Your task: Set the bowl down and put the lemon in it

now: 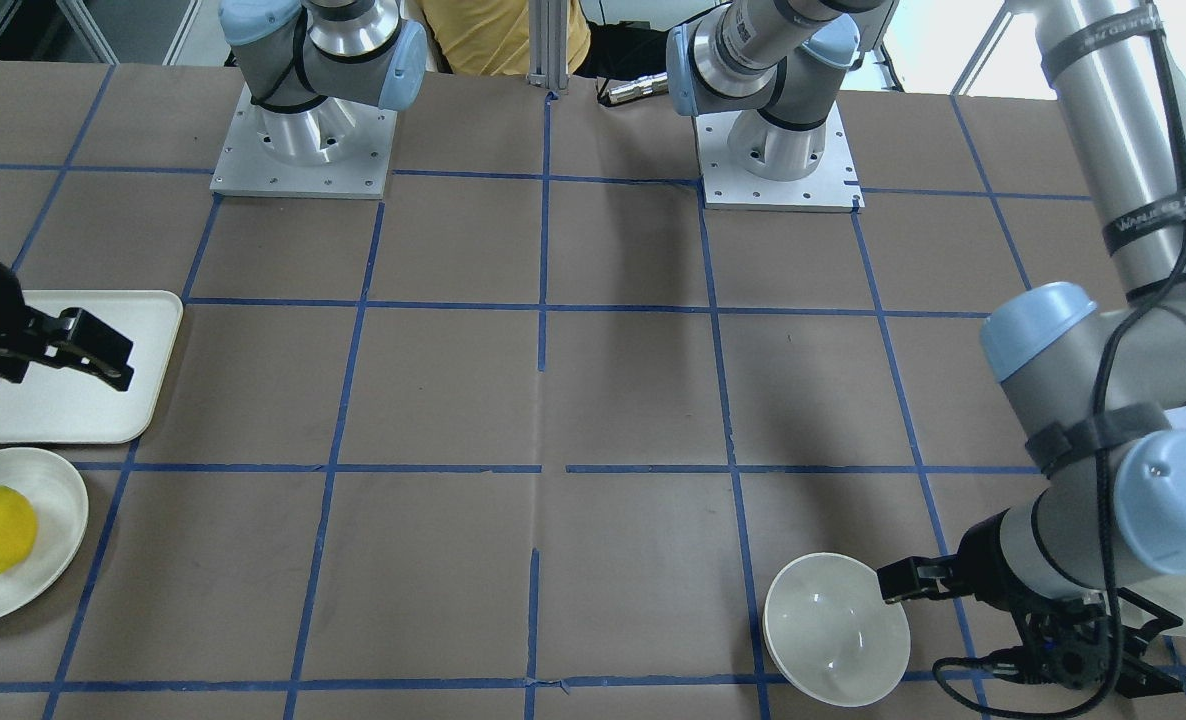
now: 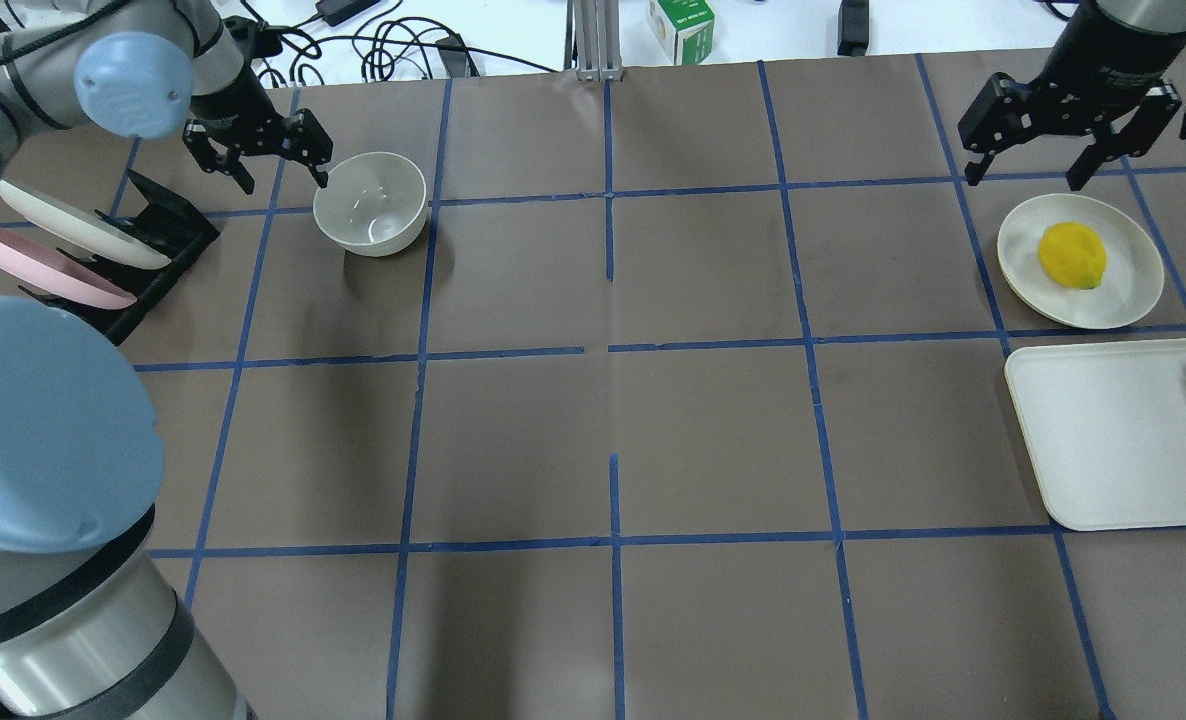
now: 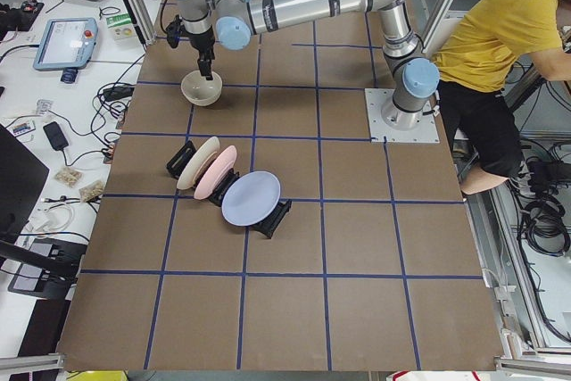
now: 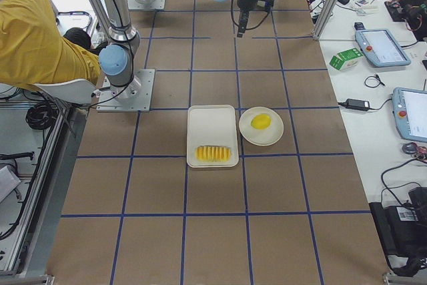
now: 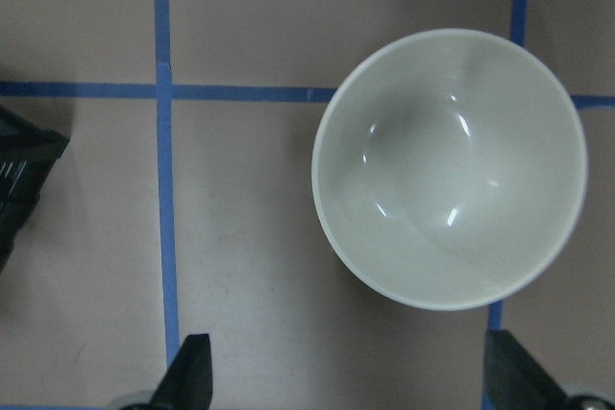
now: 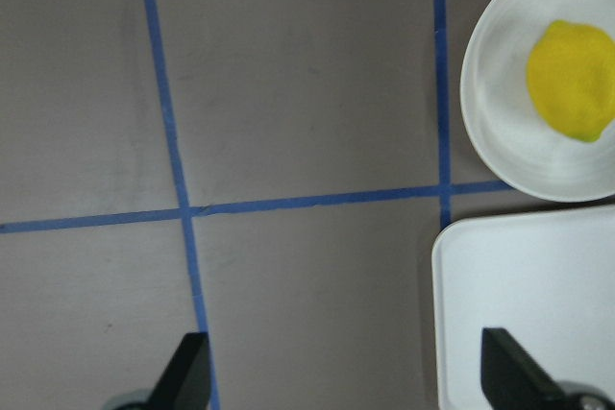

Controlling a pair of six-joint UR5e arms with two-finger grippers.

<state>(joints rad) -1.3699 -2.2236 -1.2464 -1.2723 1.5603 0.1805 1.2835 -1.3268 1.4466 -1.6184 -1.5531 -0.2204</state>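
Bowl (image 5: 449, 168) upright near the bench's (image 2: 713, 440) far-left corner, my left hand (image 2: 283, 178) spread wide beside it — lemon (image 2: 1072, 254) on a plate (image 2: 1133, 292) by the right edge, right hand (image 2: 1028, 172) spread wide too.

This is a robotics laboratory: a wide brown paper-covered desk (image 2: 713, 450) is marked into squares with blue tape lines (image 2: 513, 351), and two silver jointed robot arms (image 1: 1118, 150) rise from square metal base plates (image 1: 243, 172) fixed on it. White side benches carry grey touchscreen teach pendants (image 3: 65, 42). Coils of black cable (image 3: 542, 216) lie nearby, and a person in a yellow shirt (image 3: 495, 28) is close behind the arm bases.
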